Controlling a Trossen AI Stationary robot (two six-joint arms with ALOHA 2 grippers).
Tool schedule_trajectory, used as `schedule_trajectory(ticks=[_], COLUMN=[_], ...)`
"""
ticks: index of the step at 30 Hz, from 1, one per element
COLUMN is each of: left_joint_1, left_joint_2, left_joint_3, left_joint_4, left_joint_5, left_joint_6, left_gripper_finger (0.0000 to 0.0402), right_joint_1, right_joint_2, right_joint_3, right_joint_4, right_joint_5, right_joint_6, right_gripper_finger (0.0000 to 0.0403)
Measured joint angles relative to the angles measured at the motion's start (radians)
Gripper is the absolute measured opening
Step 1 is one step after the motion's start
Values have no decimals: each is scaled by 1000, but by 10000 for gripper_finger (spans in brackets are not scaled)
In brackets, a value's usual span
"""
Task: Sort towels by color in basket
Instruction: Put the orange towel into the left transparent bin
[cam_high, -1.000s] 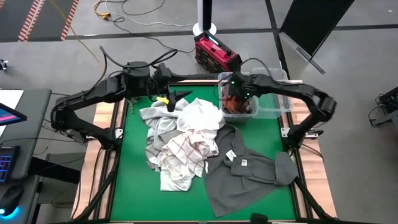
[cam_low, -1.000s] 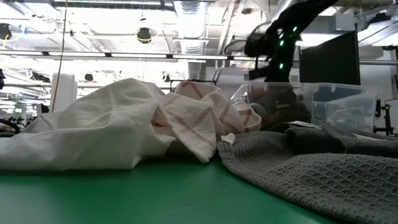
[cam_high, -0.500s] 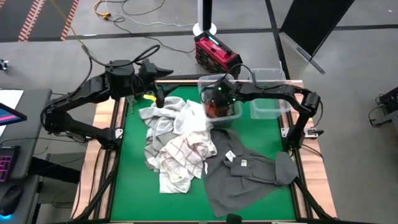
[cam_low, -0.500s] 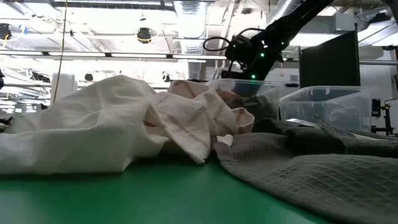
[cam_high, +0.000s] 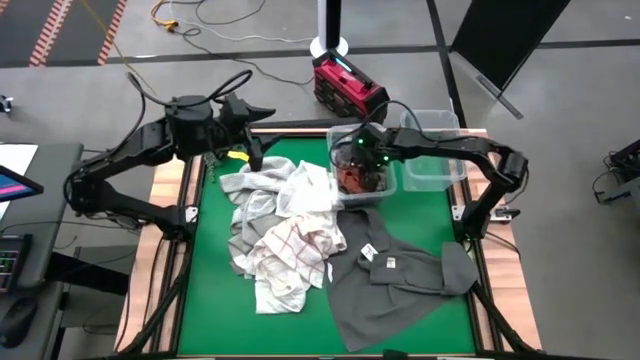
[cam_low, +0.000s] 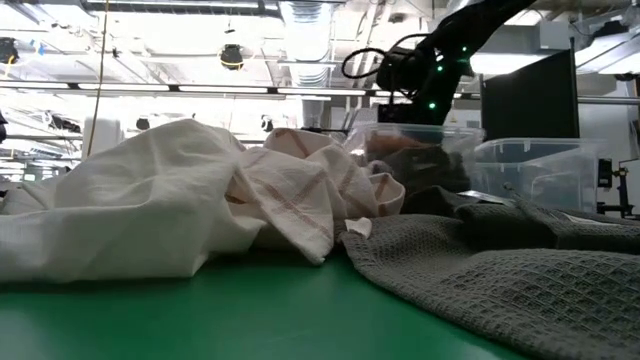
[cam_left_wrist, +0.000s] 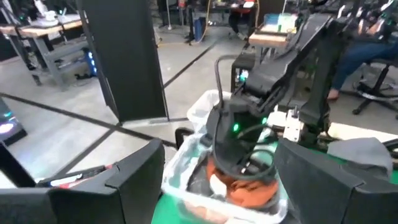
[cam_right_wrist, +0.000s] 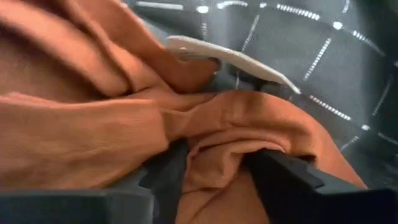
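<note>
A rust-orange towel (cam_high: 358, 180) lies in a clear bin (cam_high: 345, 196) at the table's far middle. My right gripper (cam_right_wrist: 214, 171) reaches down into this bin, open, with a fold of the towel between its fingers. A white towel (cam_high: 310, 188), a light grey one (cam_high: 250, 215) and a red-checked one (cam_high: 300, 245) lie heaped on the green mat. A dark grey towel (cam_high: 400, 280) lies spread at the near right. My left gripper (cam_high: 258, 128) hangs wide open above the mat's far left corner, holding nothing. My right gripper's open fingers (cam_right_wrist: 283, 177) stand on either side of a raised fold of the rust-orange towel (cam_right_wrist: 214, 155), which lies against their inner sides. They come from above, slanting down into the bin. The towel rests in the bin on a dark checked cloth (cam_right_wrist: 311, 56).
A second clear bin (cam_high: 432, 155) stands to the right of the first, at the far right corner. A red box (cam_high: 345, 85) sits on the floor beyond the table. Bare green mat (cam_high: 205, 290) lies along the near left.
My right gripper has gone toward the table's left inside the clear bin, and the bin with the orange towel has slid left, away from the second bin. My left gripper has drawn back from the white towel toward the far left corner and risen.
</note>
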Motion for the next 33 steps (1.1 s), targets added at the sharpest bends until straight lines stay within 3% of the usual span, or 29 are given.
schedule_trajectory(ticks=[6,11,15,18,24,33], left_joint_1=[0,0,0,0,0,0], left_joint_2=[24,38,36,35,32,33], left_joint_3=[-1,0,0,0,0,0], left_joint_4=[3,18,21,20,21,20], left_joint_5=[0,0,0,0,0,0], left_joint_6=[3,2,-5,-8,5,5], left_gripper_finger=[292,292,292,292,292,292], right_joint_1=[-61,-99,-109,-113,-112,-82], right_joint_2=[-10,-10,-9,-8,-8,-8], right_joint_3=[0,-1,-1,13,132,441], right_joint_4=[-114,-92,-39,-20,-111,-460], right_joint_5=[48,61,170,184,176,124], right_joint_6=[75,163,269,328,496,423], right_gripper_finger=[267,271,271,271,271,271])
